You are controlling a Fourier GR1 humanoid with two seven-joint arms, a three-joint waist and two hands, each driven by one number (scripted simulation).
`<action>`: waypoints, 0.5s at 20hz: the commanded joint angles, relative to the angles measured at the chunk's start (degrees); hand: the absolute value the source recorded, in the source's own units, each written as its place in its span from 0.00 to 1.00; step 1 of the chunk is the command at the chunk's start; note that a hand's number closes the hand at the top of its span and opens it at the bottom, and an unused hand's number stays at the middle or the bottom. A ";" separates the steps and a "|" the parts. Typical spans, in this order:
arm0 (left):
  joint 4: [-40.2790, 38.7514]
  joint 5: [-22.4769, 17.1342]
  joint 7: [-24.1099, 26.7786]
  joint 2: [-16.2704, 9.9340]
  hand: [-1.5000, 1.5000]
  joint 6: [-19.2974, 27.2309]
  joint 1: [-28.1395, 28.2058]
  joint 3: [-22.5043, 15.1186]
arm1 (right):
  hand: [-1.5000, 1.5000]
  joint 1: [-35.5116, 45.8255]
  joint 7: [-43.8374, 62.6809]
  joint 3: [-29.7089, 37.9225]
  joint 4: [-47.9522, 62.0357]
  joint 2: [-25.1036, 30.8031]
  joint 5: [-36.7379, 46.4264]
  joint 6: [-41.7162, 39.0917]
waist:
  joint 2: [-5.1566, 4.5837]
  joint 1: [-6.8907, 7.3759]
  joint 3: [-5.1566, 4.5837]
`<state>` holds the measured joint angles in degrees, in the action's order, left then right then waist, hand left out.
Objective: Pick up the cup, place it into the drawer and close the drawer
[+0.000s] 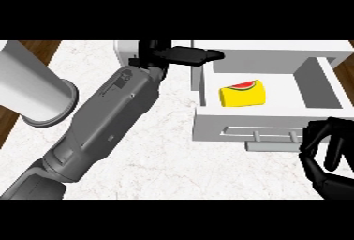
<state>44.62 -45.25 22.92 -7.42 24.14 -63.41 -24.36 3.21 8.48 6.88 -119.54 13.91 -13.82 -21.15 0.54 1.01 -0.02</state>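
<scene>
The yellow cup (243, 93), marked with a red watermelon slice, lies on its side inside the open white drawer (319, 89), near its left wall. My left forearm crosses the counter from the lower left. Its hand (181, 54) hovers over the drawer's back left corner, fingers stretched to the right and holding nothing, just behind the cup. At the lower right my right hand (330, 152) is in front of the drawer's front panel (214, 126), by the right end of the handle (259, 136). Its fingers are loosely bent and hold nothing.
A large pale cylinder (34, 89) with a flanged end lies over the counter's left side. The white marble counter (173, 159) stretches in front of the drawer. Dark wood floor (41, 47) shows past the left edge.
</scene>
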 commanded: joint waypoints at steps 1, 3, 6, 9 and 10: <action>10.28 0.19 -1.71 -4.19 0.00 1.20 9.11 -0.34 | 1.00 -2.01 2.86 -2.89 -4.11 0.97 4.95 0.05 | 0.29 0.78 -0.04; 13.72 -1.40 -5.80 -9.47 0.00 0.20 9.54 2.37 | 1.00 -2.00 0.38 0.22 -0.60 4.12 3.70 -3.53 | 0.09 0.62 0.01; 22.11 -1.03 -3.29 -11.41 0.00 -0.99 21.46 0.56 | 1.00 -2.31 -1.02 -4.30 1.07 1.63 11.95 -1.27 | 0.07 1.76 0.00; 30.24 -2.27 -7.26 -18.15 0.00 -2.60 26.50 3.20 | 1.00 -1.69 0.47 -2.69 2.94 2.39 11.44 -1.13 | -0.08 0.83 0.01; 32.14 -1.05 -3.15 -15.33 0.00 -1.70 32.68 1.10 | 1.00 0.11 1.40 -4.10 3.20 1.85 13.56 -0.01 | -0.13 1.08 -0.01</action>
<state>68.33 -46.31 18.32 -20.17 23.30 -41.64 -23.06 1.96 9.01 3.64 -117.88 15.75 -3.47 -21.98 0.54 2.04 -0.01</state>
